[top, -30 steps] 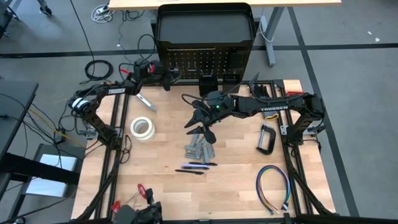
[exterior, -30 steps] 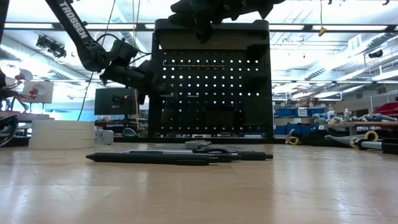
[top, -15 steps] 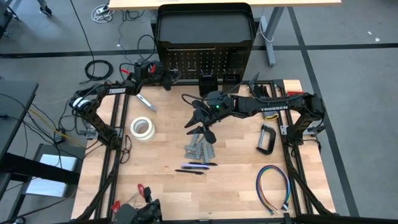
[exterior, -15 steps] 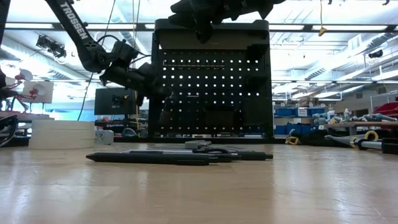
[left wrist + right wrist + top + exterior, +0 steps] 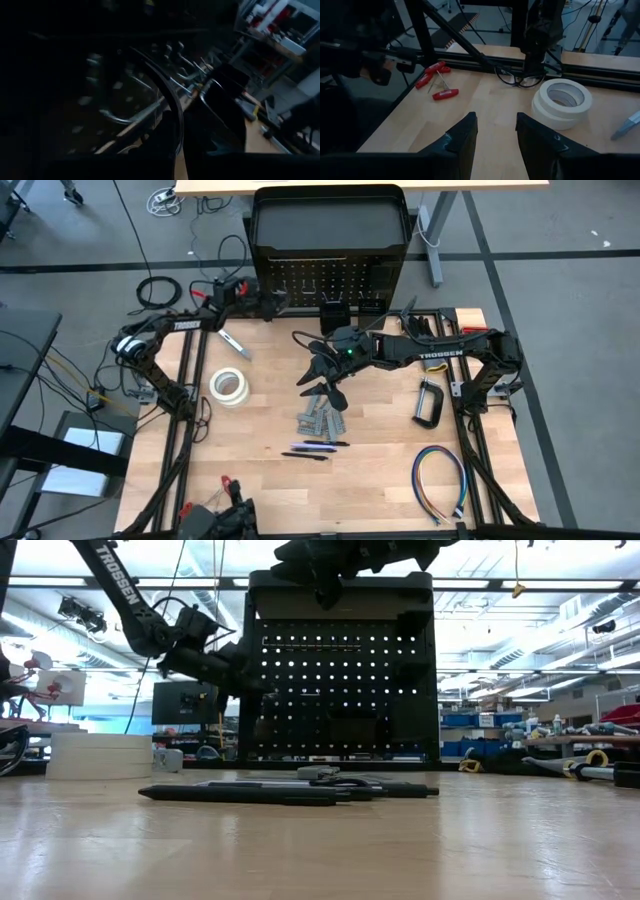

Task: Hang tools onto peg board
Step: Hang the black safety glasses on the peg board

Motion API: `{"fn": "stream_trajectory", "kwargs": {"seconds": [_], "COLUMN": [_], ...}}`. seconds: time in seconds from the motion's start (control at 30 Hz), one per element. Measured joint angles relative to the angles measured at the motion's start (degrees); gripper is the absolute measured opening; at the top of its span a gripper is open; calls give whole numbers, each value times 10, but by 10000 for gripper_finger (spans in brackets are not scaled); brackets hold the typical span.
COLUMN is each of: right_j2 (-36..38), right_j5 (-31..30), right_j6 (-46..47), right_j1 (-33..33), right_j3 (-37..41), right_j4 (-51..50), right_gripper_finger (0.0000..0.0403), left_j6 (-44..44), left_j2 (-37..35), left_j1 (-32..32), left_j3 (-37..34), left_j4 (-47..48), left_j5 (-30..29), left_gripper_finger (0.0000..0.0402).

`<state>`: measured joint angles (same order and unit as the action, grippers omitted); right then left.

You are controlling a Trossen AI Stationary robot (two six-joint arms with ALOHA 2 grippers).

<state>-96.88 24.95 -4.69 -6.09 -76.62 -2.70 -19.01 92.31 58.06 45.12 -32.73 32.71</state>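
Note:
The black peg board (image 5: 330, 280) stands upright at the table's far edge; it also shows in the low view (image 5: 340, 690). My left gripper (image 5: 268, 300) is up against the board's left part, shut on a black cable loop (image 5: 172, 107), close to the board's hooks (image 5: 185, 62). My right gripper (image 5: 318, 380) hovers open and empty above the grey metal pieces (image 5: 320, 420), which lie flat on the table. Dark pens (image 5: 315, 448), white tape rolls (image 5: 228, 387), a silver bar tool (image 5: 233, 344) and a black C-clamp (image 5: 430, 402) lie on the table. My left gripper is shut on the black cable loop, but the place of contact is lost in the dark of the wrist view. The loop's curved strand (image 5: 175, 125) arcs in front of the fingers, lifted clear of the table, at the board's holed face.
A multicoloured wire loop (image 5: 440, 480) lies at the near right. Red-handled tools (image 5: 437, 80) lie near the table's left front. Two small black bins (image 5: 335, 313) hang on the board's face. Free wood shows between the tape and the grey pieces.
My left gripper has moved a little beside the peg board's left edge with the cable loop.

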Motion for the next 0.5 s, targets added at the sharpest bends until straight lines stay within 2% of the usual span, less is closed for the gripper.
{"fn": "stream_trajectory", "kwargs": {"seconds": [0.13, 0.5], "right_j2": [0, 0], "right_j5": [0, 0], "right_j6": [0, 0], "right_j1": [0, 0], "right_j3": [0, 0], "right_j4": [0, 0], "right_gripper_finger": [147, 147], "left_j6": [-23, -9], "left_j2": [0, 0], "left_j1": [11, 12], "left_j3": [0, 0], "left_j4": [-10, 1], "left_j5": [5, 11], "left_gripper_finger": [15, 15]}}
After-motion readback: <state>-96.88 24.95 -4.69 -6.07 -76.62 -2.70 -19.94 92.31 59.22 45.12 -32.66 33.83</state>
